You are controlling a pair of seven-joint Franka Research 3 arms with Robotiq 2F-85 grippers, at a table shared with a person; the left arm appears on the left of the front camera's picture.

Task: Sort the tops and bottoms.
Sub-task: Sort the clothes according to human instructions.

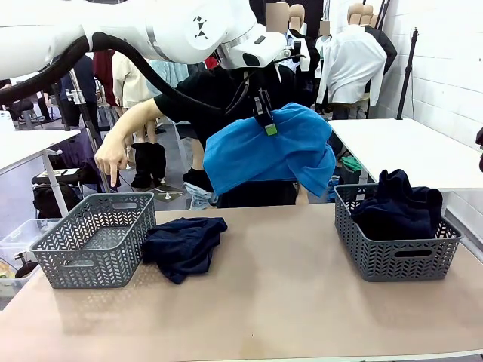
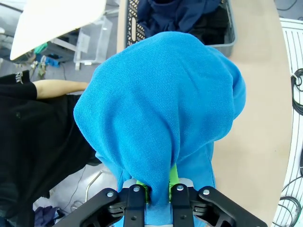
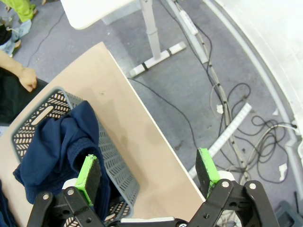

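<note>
1. I've got the bright blue top up in the air over the far edge of the tabletop, about its middle. It's bunched and drapes down in front of the person's dark shirt.
2. My left gripper pinches it from above. In the left wrist view the green pads are pressed onto a fold of the cloth, and the rest balloons out past the fingers.
3. A dark navy garment lies crumpled on the tabletop toward the left edge, touching the right wall of the left basket.
4. That grey basket sits by the left edge. The person's hand reaches down at its far rim, fingertips near the far left corner.
5. The right basket stands by the right edge with a heap of dark clothes in it.
6. My right gripper is spread wide, hovering over the tabletop's right edge, just beside that basket.
</note>
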